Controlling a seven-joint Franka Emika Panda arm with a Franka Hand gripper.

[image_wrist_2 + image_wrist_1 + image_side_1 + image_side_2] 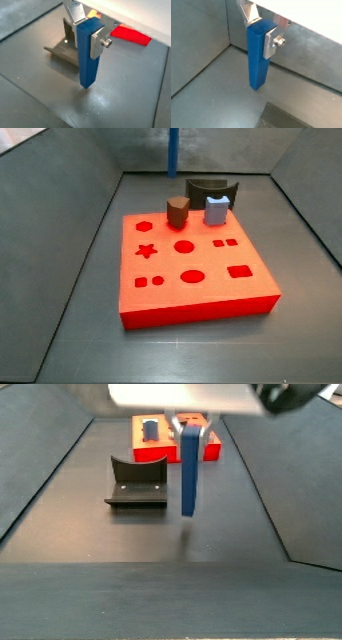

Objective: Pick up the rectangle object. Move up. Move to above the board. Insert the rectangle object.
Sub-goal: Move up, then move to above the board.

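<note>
End effector point(88, 29) gripping rectangle object point(88, 55) aloft.

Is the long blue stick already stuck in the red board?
No, in a side view the blue bar hangs upright in the tool, clear of the floor, while the red board lies behind it.
</note>
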